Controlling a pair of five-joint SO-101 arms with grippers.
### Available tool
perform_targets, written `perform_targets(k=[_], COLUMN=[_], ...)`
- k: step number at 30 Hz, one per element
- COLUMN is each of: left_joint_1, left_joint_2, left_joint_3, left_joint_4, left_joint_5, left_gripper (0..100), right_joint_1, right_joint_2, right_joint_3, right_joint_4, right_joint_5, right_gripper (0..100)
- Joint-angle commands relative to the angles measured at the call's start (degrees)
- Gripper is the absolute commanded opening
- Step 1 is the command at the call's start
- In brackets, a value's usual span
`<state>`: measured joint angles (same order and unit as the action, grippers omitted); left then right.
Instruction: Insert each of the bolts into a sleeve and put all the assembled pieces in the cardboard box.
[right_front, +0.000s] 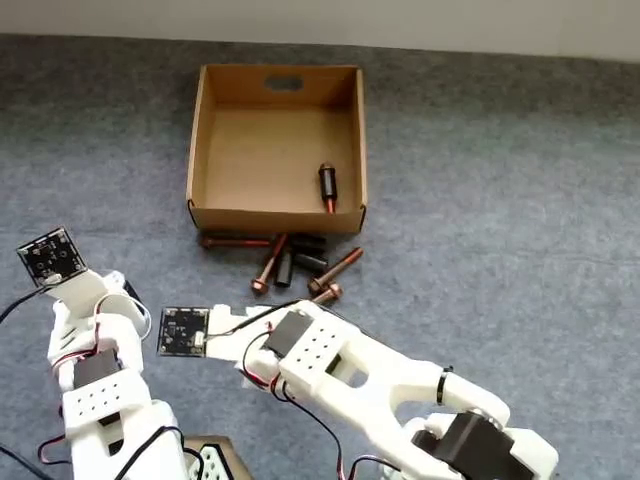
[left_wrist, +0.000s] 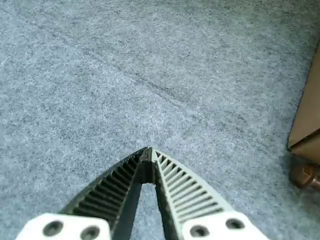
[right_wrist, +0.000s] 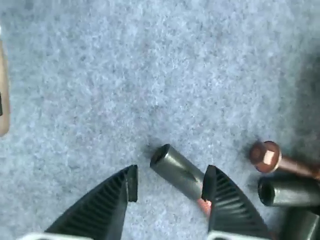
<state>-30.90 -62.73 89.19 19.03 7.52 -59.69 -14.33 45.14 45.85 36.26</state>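
Black sleeve (right_wrist: 177, 171) straddled by right tool (right_wrist: 170, 175), spread apart for pickup; left tool (left_wrist: 149, 155) closed together, parked over grey surface (left_wrist: 150, 75).

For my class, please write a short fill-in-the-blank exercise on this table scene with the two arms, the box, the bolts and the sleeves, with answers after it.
1. Inside the brown cardboard box lies ____ assembled bolt-and-sleeve piece.
2. The left pincer is ____.
3. The right pincer, jaws ____, straddles a black tubular sleeve.
Missing words: one; shut; open.
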Motion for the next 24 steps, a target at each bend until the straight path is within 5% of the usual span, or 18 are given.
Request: perform_targets(k=[1,24], left_joint_1=[-0.3,-0.3], left_joint_2=[-1.0,-1.0], left_joint_3=[-2.9,-2.9], left_joint_4=[-1.1,-1.1], left_joint_5=[0.2,0.2], left_gripper=[1,1], right_joint_1=[-0.3,2.9], right_joint_2=[0.0,16.0], right_joint_3=[-2.1,-7.5], right_joint_4=[0.3,0.3], right_joint_5=[3.4,5.4], right_gripper=[20.3,20.2])
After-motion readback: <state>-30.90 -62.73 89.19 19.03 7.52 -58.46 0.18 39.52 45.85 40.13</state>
